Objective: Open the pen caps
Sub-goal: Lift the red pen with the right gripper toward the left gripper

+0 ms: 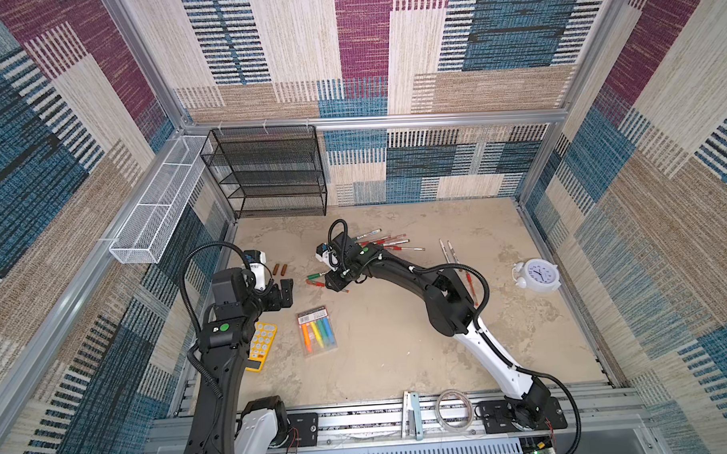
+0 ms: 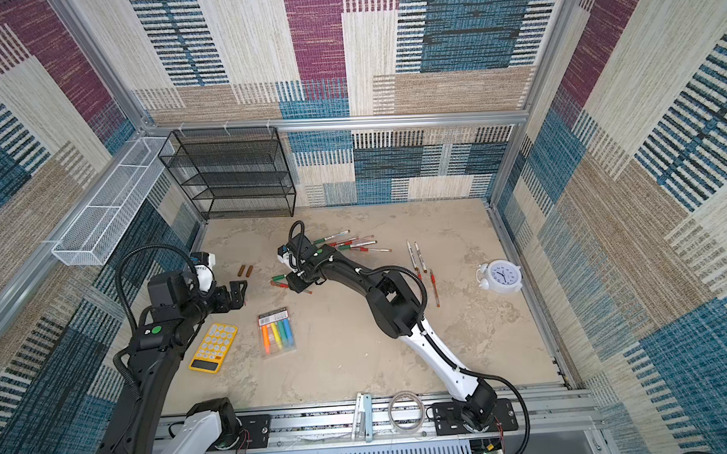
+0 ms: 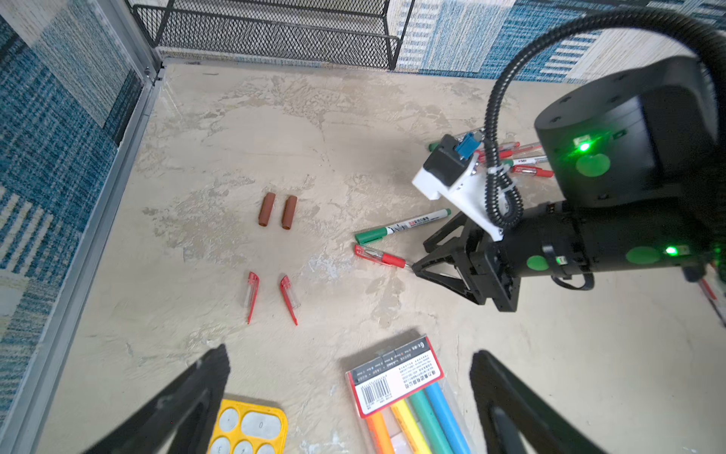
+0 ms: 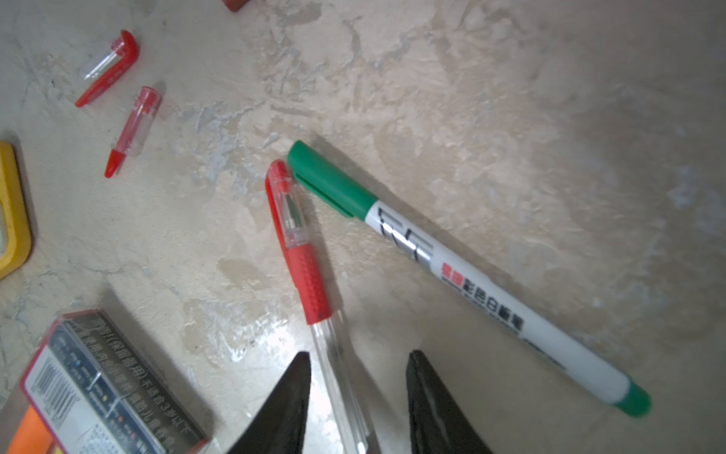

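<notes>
Right gripper (image 4: 358,353) unclenched, straddling red pen (image 4: 310,283) barrel off-centre; closing may skid pen into green marker (image 4: 432,255). Left gripper (image 3: 349,351) released.

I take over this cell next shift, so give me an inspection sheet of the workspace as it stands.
Surface: beige mottled tabletop, nothing spilled seen.
Job's things: two brown tube caps and two red-clipped clear caps lie loose; green-capped white marker and red clear-barrelled pen capped.
Clutter: yellow calculator, clear highlighter pack, white alarm clock.
Grippers: left gripper open, empty; right gripper open, jaws straddling the red pen's barrel.
Cables: black ribbed hoses loop along both arms.
Surroundings: black mesh shelf, white mesh basket, patterned fabric walls.
</notes>
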`<act>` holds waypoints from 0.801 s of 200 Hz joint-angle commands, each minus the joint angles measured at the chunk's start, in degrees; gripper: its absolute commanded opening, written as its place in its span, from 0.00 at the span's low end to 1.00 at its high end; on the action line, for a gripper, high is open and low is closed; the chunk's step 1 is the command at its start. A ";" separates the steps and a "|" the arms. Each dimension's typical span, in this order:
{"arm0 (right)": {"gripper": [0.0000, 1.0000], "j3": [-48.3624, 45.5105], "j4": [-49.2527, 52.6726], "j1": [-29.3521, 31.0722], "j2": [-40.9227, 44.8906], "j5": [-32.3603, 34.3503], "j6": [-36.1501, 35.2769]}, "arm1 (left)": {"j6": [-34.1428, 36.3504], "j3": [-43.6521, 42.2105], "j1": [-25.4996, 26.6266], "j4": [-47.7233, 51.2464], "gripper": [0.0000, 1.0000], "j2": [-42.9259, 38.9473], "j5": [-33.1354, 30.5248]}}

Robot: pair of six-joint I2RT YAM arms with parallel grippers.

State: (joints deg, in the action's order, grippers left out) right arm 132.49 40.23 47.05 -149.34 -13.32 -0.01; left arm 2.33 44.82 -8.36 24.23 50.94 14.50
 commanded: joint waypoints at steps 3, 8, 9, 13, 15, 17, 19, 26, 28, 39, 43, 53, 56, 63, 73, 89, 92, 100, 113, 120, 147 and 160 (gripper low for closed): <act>0.37 -0.40 4.99 0.55 -0.56 0.97 -1.49 | 2.13 1.04 -0.20 0.20 0.99 0.12 2.67; 0.36 -0.58 5.49 0.64 -0.45 1.04 -1.52 | 2.35 1.57 -0.23 0.63 0.99 0.20 2.60; 0.36 -0.70 5.53 0.62 -0.40 1.07 -1.50 | 2.38 1.67 -0.24 0.68 0.99 0.21 2.53; 0.35 -1.27 5.55 0.70 -0.12 1.12 -1.56 | 2.48 2.37 -0.25 1.04 0.99 0.14 2.09; 0.35 -1.66 5.45 0.68 0.09 1.18 -1.57 | 2.43 2.75 -0.25 1.27 0.99 0.09 1.84; 0.34 -2.16 5.29 0.68 0.32 1.19 -1.77 | 2.38 3.02 -0.25 1.39 0.99 0.05 1.49; 0.34 -2.61 5.06 0.72 0.51 1.26 -1.95 | 2.41 3.22 -0.19 1.62 0.99 0.04 1.12; 0.33 -4.44 4.14 0.90 1.32 1.44 -2.55 | 2.17 4.16 -0.17 1.87 0.99 0.00 -0.01; 0.33 -4.92 3.93 0.93 1.57 1.52 -2.78 | 2.05 4.41 -0.17 2.00 0.99 -0.04 -0.31; 0.30 -6.27 3.46 0.96 2.16 2.13 -3.65 | 1.78 5.81 -0.25 2.63 0.99 0.15 -2.04; 0.29 -6.36 3.79 0.94 2.19 2.57 -3.79 | 1.71 6.43 -0.30 3.00 0.99 0.33 -2.67; 0.25 -5.85 5.56 1.09 2.09 3.70 -3.88 | 1.35 7.95 -0.42 4.34 0.99 0.72 -4.09; 0.24 -5.84 5.93 1.10 2.16 3.93 -4.11 | 1.24 8.28 -0.41 4.56 0.99 0.74 -4.46; 0.20 -6.38 6.48 1.26 2.58 4.43 -4.68 | 0.98 9.08 -0.43 5.36 0.99 0.83 -4.96; 0.16 -8.09 6.21 1.33 3.58 5.00 -5.69 | 0.45 9.96 -0.43 5.91 0.99 0.59 -4.89; 0.11 -10.48 5.64 1.34 5.24 6.01 -6.63 | 0.41 11.38 -0.41 7.40 0.99 0.63 -4.16; 0.10 -10.67 5.77 1.30 5.47 6.09 -6.73 | 0.35 11.62 -0.43 7.71 0.99 0.76 -4.15; 0.09 -11.14 6.13 1.33 6.14 6.11 -7.06 | 0.45 12.62 -0.41 8.44 0.99 1.16 -4.22; 0.07 -13.56 5.53 1.38 8.10 6.28 -7.50 | 0.31 13.35 -0.38 8.74 0.99 1.34 -3.72; 0.06 -15.37 4.57 1.45 9.54 6.12 -7.92 | 0.73 13.24 -0.38 8.69 0.99 1.24 -2.44; 0.04 -21.30 2.71 1.38 14.26 5.92 -7.86 | 3.86 11.52 -0.42 8.85 0.99 1.48 5.86; 0.04 -25.42 0.21 1.41 17.80 5.00 -6.66 | 5.05 10.63 -0.43 8.63 0.99 1.54 9.97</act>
State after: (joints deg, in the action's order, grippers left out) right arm 111.94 40.88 48.36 -136.00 -8.34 -7.55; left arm 3.95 56.53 -8.75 31.86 52.29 15.40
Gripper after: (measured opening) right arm 0.107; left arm 0.992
